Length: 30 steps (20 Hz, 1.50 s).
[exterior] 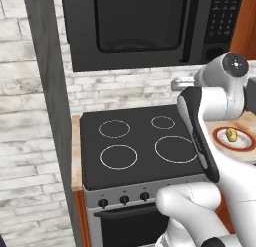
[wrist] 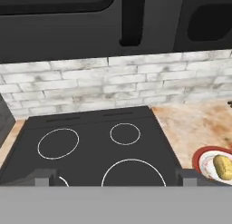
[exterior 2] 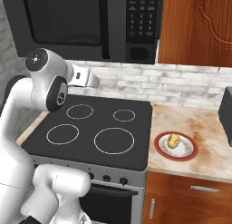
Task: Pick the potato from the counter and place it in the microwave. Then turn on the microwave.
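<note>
One potato (exterior 2: pixel 173 140) on a red-rimmed plate (exterior 2: pixel 186 155), bench (exterior 2: pixel 206 128) beside stove (exterior 2: pixel 136 137); tool (wrist: pixel 116 177) wide open, empty, above burners, microwave (exterior 2: pixel 68 23) overhead

— What sits in the middle of the scene?
— A black glass stovetop (exterior 2: pixel 93 125) marked with four white rings, two small at the back edge and two larger toward the front edge. Below its front edge runs a grey panel with a row of black knobs (exterior: pixel 124 199), and under that a dark oven door (exterior: pixel 132 227).
— And to the right of it?
— A white plate with a red rim (exterior 2: pixel 185 153), close to the stovetop's right edge. A dark boxy object (exterior 2: pixel 226 113) shows at the far right edge; what it is cannot be told.
— Behind?
— A whitish brick wall (wrist: pixel 113 82). A reddish-brown upper cabinet door (exterior 2: pixel 197 28) hangs at the upper right.
</note>
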{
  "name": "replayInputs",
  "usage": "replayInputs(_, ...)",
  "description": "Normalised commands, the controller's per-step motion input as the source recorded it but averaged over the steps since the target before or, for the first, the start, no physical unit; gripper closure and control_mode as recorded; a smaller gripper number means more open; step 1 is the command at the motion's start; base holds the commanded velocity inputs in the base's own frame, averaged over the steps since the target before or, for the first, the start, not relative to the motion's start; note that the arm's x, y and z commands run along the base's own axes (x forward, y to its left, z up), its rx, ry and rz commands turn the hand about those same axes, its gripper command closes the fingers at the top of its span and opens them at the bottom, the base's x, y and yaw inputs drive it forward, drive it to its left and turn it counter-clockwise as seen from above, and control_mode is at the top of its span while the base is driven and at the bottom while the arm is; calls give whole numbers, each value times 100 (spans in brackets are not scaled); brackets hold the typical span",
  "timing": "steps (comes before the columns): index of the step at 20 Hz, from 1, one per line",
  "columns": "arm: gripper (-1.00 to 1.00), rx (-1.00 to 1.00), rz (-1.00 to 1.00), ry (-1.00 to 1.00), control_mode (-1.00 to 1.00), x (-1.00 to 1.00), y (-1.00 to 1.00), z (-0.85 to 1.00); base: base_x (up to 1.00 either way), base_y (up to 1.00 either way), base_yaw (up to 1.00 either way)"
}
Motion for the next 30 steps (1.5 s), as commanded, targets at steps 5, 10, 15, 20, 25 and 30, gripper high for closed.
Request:
replayInputs(5,-100,0,-1,-12,-100,0,-16,50,0,0,0)
replayInputs(10,-100,0,0,-11,-100,0,-10,50,0,0,0)
replayInputs(15,-100,0,0,-9,-100,0,-11,44,0,0,0)
replayInputs(20,-100,0,0,-7,-100,2,-12,42,0,0,0)
replayInputs(25,-100,0,0,-7,-100,3,-13,37,0,0,0)
replayInputs(30,-100,0,0,-4,-100,18,-5,30,0,0,0)
